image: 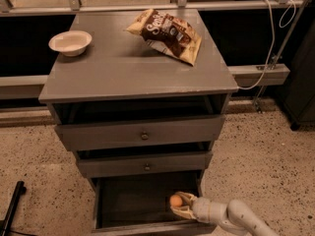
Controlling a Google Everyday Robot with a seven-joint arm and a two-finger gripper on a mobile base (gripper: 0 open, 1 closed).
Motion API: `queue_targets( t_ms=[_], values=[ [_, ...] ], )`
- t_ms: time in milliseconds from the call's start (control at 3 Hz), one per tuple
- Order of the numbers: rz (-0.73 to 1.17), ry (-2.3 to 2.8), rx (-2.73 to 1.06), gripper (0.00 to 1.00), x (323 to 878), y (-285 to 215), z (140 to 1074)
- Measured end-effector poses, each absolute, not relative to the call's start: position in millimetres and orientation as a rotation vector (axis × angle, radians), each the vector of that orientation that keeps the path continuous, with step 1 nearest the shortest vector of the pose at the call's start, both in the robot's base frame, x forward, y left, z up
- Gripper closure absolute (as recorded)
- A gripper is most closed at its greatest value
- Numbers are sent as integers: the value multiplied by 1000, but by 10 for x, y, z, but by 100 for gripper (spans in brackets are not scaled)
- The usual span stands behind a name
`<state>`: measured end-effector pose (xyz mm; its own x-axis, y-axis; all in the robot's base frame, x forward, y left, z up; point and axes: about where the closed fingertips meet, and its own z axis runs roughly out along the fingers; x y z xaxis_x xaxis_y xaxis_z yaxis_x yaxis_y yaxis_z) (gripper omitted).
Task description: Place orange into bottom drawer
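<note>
The orange (175, 200) is small and round and sits between the cream fingers of my gripper (179, 204), inside the open bottom drawer (128, 200) at its right side. The gripper reaches in over the drawer's front right corner, with the white arm (236, 216) trailing off to the lower right. The fingers are closed around the fruit. I cannot tell whether the orange touches the dark drawer floor.
The grey cabinet (138, 73) has two knobbed drawers above. On its top stand a white bowl (70, 42) at the left and a chip bag (167, 33) at the right. A black leg (11, 209) stands on the speckled floor at the lower left.
</note>
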<state>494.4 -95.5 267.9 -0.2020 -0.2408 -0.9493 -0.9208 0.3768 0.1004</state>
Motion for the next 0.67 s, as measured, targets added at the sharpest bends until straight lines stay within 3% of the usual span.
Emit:
queue_targets(
  t_ms=[667],
  values=[
    [629, 1873, -1126, 100, 5547, -547, 2166]
  ],
)
